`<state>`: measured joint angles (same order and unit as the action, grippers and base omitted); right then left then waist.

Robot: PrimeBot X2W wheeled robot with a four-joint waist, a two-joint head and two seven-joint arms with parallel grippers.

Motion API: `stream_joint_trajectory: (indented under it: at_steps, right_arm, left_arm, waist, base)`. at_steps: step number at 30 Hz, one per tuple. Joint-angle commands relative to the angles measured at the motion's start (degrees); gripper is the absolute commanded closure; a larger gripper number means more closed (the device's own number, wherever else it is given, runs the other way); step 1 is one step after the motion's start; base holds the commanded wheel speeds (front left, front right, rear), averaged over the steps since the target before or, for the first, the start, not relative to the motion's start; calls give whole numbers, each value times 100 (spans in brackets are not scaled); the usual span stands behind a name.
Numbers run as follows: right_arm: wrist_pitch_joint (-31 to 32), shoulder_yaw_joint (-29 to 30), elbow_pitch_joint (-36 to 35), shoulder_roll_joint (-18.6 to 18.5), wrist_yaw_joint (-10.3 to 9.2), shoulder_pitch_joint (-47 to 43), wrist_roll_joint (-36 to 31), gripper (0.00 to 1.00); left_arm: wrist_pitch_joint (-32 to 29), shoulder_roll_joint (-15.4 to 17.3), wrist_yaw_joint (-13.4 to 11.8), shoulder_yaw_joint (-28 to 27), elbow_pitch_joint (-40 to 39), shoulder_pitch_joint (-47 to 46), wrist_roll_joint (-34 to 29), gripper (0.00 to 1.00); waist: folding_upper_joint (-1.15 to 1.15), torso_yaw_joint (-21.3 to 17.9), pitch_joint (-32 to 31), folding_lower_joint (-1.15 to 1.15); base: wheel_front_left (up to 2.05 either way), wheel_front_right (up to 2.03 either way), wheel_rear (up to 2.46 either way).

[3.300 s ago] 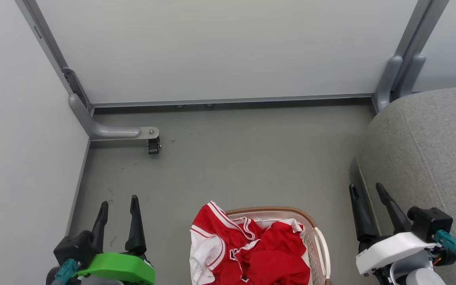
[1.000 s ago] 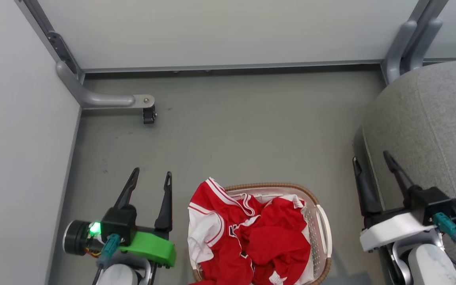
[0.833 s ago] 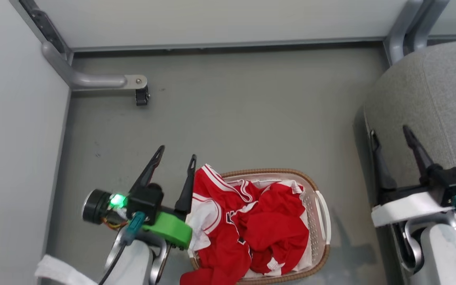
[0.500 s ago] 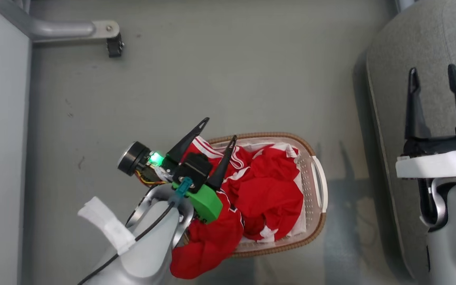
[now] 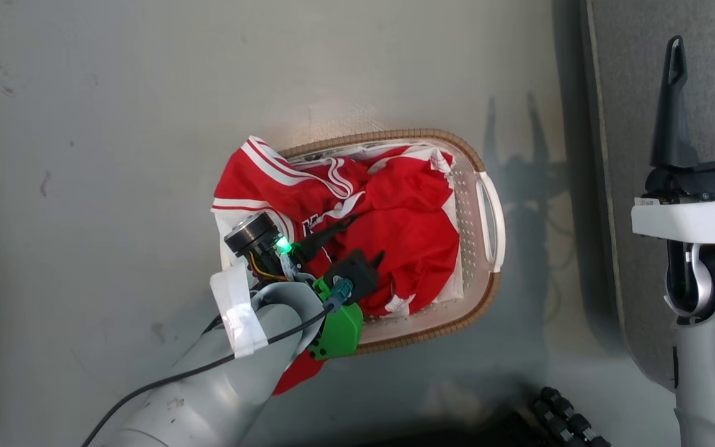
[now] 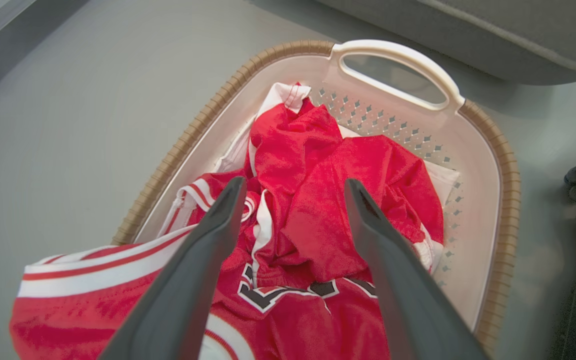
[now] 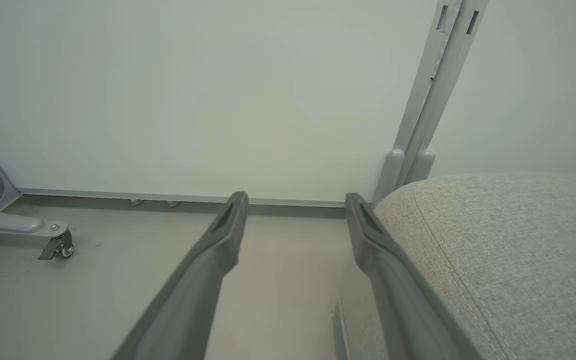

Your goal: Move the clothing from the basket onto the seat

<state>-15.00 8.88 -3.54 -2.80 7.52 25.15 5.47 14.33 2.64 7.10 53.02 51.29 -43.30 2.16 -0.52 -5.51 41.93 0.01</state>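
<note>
While the clothing (image 5: pixel 413 211), a plain red piece bunched against a jersey with white stripes and black-and-white lettering, is lying heaped in the basket (image 5: pixel 395 133) on the grey floor (image 5: pixel 115 155), with a red fold spilling over the rim, the left gripper (image 5: pixel 368 236) is hanging right over the heap, its two dark prongs spread wide and grasping nothing. The right gripper (image 5: pixel 711 38) is likewise standing released and empty, pointing along the edge of the seat (image 5: pixel 624 93), which is sitting near the basket on the robot's right.
</note>
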Motion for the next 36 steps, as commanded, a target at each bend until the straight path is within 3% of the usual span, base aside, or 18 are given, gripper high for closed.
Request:
stream_joint_trajectory:
  at_steps: [1, 9, 20, 29, 30, 32, 33, 34, 36]
  right_arm:
    - [-28, 3, -40, -17, -5, 100, 52, 0]
    - [-28, -40, -114, -15, -5, 300, 206, 0]
    - [-28, -183, -76, -16, -5, 396, 455, 0]
    - [-28, -350, -20, -17, -5, 401, 628, 0]
    - [-28, -374, -16, -16, -6, 398, 645, 0]
    - [-28, -414, -4, -17, -6, 381, 671, 0]
    - [-28, -426, 5, -17, -5, 371, 674, 0]
    - [-28, -442, 9, -16, -5, 353, 677, 0]
    - [-28, -453, 26, -17, -5, 318, 658, 0]
  left_arm:
    - [-52, 42, -68, 92, 105, -175, 54, 0]
    - [-416, 42, -429, 578, 662, -620, 223, 0]
    - [-748, 43, -987, 624, 1136, -949, 738, 0]
    - [-1077, 42, -1028, 759, 1317, -990, 1076, 0]
    - [-1095, 42, -1064, 763, 1324, -987, 1114, 33]
    - [-1030, 42, -1153, 755, 1328, -983, 1196, 77]
    - [-1016, 42, -1182, 769, 1335, -977, 1222, 92]
    - [-982, 42, -1195, 791, 1318, -961, 1263, 100]
    - [-938, 42, -1210, 814, 1284, -896, 1356, 100]
  waist:
    - [52, -296, 555, -1]
    - [52, -437, 1026, -1]
    - [52, -637, 1322, -1]
    - [52, -819, 1368, -1]
    - [52, -843, 1366, -1]
    - [52, -881, 1347, -1]
    - [52, -892, 1338, -1]
    - [52, -905, 1323, -1]
    - [52, -914, 1277, -1]
  base:
    - [0, 0, 0]
    - [0, 0, 0]
    - [0, 0, 0]
    - [0, 0, 0]
    - [0, 0, 0]
    - [0, 0, 0]
    - [0, 0, 0]
    - [0, 0, 0]
    - [0, 0, 0]
